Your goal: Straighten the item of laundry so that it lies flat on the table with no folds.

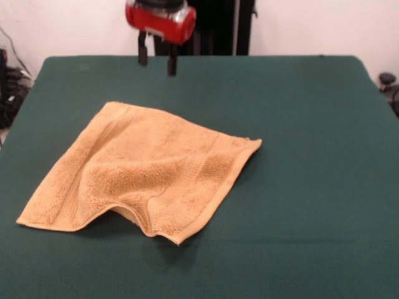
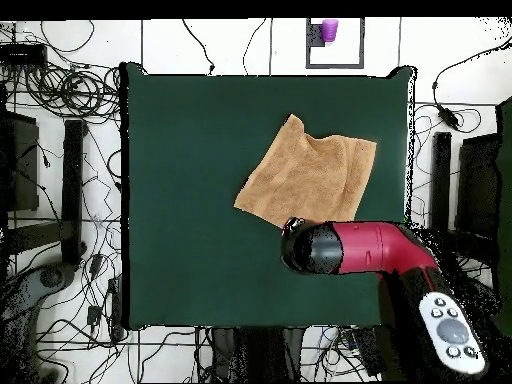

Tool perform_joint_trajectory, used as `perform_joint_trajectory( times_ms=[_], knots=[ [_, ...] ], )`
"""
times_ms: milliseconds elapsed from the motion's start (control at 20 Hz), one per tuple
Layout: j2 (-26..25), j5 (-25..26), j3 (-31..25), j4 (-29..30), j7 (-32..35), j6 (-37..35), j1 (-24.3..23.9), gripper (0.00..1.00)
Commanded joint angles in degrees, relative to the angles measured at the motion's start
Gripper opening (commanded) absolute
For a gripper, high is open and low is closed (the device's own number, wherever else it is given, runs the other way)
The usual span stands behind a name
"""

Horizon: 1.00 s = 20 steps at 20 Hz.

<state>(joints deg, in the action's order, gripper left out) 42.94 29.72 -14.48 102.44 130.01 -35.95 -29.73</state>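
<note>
Towel's (image 1: 146, 171) near edge buckled upward; spread hand (image 1: 157, 61) well above.

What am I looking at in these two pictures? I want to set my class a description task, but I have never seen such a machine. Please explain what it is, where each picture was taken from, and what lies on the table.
The red and black machine is a robot arm. At its end is a gripper, a two-fingered claw, here open and holding nothing, raised above the table. One picture is taken from across the table, facing the robot; the other looks straight down from above. On the dark green table lies one orange-tan towel, not yet flat: its near edge in the front picture is rumpled and lifts off the table. In the overhead picture the same towel lies just beyond the arm's end.
</note>
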Motion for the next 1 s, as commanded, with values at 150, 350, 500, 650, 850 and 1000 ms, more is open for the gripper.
perform_joint_trajectory(
  times_ms=[150,350,500,650,850,1000],
  knots=[
    [-16.5,3.7,-4.9,-21.7,-10.2,-6.4,3.9,1.00],
    [-21.2,3.7,-5.6,-28.0,-12.6,-6.7,3.5,1.00],
    [-24.6,4.3,-5.4,-32.5,-12.3,-5.4,3.9,1.00],
    [-28.4,5.4,-6.4,-35.8,-12.3,-1.0,3.6,1.00],
    [-31.8,7.9,-5.2,-39.2,-9.7,4.1,4.7,1.00],
    [-32.2,9.1,-4.7,-39.5,-8.6,6.7,5.0,1.00]
  ],
)
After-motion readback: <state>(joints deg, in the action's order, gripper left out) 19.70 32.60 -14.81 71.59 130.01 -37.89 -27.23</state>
